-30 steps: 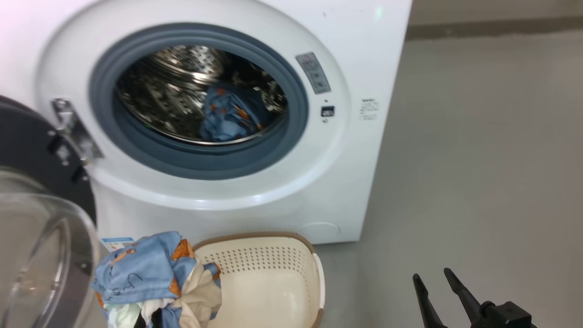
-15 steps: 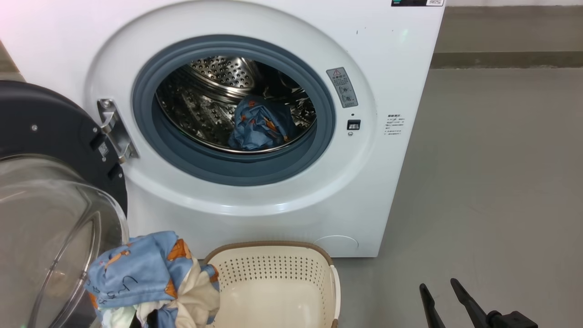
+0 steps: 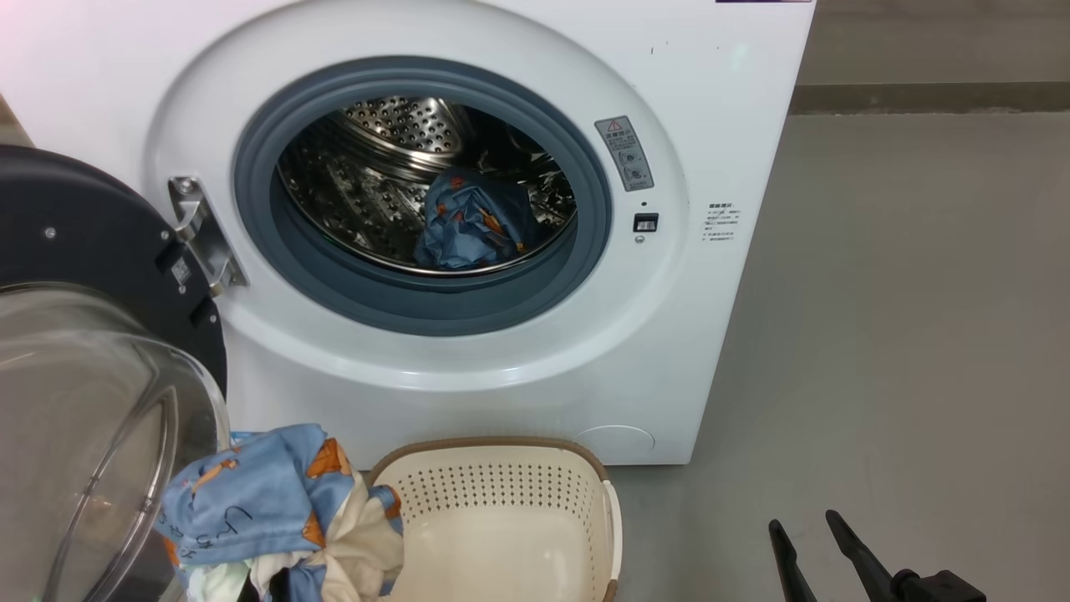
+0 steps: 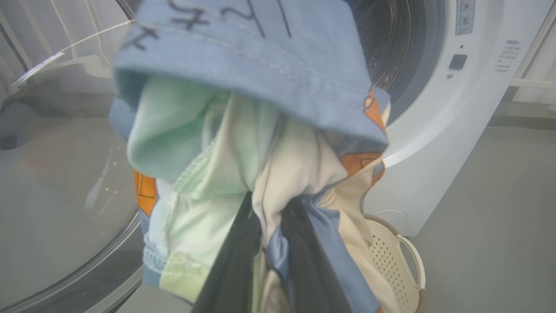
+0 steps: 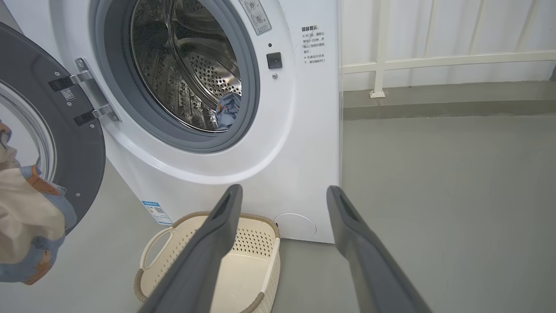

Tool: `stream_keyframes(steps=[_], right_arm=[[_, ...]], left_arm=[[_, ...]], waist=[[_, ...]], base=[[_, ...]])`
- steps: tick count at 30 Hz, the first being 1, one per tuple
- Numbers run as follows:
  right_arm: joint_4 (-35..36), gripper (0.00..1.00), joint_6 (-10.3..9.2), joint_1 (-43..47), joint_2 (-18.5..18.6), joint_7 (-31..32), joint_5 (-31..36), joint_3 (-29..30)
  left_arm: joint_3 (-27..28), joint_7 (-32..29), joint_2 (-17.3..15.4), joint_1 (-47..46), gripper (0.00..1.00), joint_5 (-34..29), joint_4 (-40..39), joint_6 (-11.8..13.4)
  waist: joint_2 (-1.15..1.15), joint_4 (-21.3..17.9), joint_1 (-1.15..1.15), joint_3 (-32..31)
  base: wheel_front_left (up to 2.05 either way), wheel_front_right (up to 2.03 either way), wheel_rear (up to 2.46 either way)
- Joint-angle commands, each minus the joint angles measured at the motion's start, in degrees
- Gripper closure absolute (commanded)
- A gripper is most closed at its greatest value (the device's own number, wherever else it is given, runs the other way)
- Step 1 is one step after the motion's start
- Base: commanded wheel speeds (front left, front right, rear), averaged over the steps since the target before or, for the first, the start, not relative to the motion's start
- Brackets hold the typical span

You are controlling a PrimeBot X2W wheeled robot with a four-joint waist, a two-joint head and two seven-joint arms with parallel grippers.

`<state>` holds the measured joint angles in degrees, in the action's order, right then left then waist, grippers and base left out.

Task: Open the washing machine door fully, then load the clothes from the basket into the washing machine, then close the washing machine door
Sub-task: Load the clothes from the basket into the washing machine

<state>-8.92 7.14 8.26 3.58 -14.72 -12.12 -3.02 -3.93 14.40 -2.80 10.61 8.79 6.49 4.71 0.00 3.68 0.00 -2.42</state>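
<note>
Already the big white front-loading washing machine (image 3: 736, 125) stands with its large round glossy black door (image 3: 75, 226) swung wide, left of the left gripper (image 4: 271, 202), and one blue printed garment (image 3: 472, 221) lies in the steel drum (image 3: 376, 167) ahead of it. That gripper is clenched on a bundle of blue, orange and cream clothes (image 3: 267, 493), lifted just left of the small cream perforated plastic basket (image 3: 493, 489), which looks empty. The right gripper (image 5: 283, 191) hangs released, holding nothing. Left, I judge: loading this bundle, then shutting the door. Cloth hides the left fingertips; the basket's near end is cut off.
</note>
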Motion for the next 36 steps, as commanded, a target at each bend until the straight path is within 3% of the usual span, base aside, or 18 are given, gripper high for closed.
stream_keyframes(steps=[1, 28, 36], right_arm=[[1.5, 0.0, 0.35, -2.2, 0.3, -0.3, -0.1, -1.5], [1.6, 0.0, 0.35, -2.9, -0.3, -0.3, 0.2, -1.4], [1.6, 0.0, 0.35, -3.3, -0.5, -0.3, 0.2, -1.5]], left_arm=[[1.8, 0.6, -0.1, -2.1, 1.0, 0.0, -1.6, -0.3], [1.3, 0.6, -0.1, -3.1, 1.0, 0.1, -1.7, -0.6], [0.7, 0.6, -0.2, -4.6, 1.0, -0.5, -1.1, -1.8]], waist=[[0.0, -0.2, 0.0, 0.2], [0.0, -1.8, 0.0, 1.9], [0.0, -2.6, 0.0, 2.1]], base=[[0.0, 0.0, 0.0], [0.0, 0.0, 0.0], [0.0, 0.0, 0.0]])
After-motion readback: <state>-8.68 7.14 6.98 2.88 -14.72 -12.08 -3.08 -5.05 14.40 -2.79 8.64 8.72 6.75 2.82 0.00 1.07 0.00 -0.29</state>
